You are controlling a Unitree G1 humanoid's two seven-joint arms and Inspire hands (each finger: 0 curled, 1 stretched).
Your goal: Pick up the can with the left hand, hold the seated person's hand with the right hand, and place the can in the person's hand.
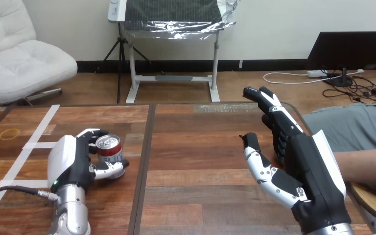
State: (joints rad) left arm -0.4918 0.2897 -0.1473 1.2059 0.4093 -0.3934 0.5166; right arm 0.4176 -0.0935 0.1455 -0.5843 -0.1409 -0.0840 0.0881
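The can (pixel 109 151) stands upright on the bench (pixel 196 142), long axis vertical and silver top up. The left robot hand (pixel 71 161) sits right against the can's left side and is still partly open round it, with the fingers curled over the far side and the thumb low on the near side. The base looks to be on the wood, so I'd say the lift is not yet made.

Well to the right of the can, the right robot hand (pixel 313 166) is spread wide and holds nothing. Its fingers are straight and point away, and its thumb is out toward the can. Further right lies the person's forearm (pixel 367 164). Their hand is hidden behind that robot hand, so I can't tell whether the two touch. The coming move, I'd judge, must carry the can rightward across the bench.
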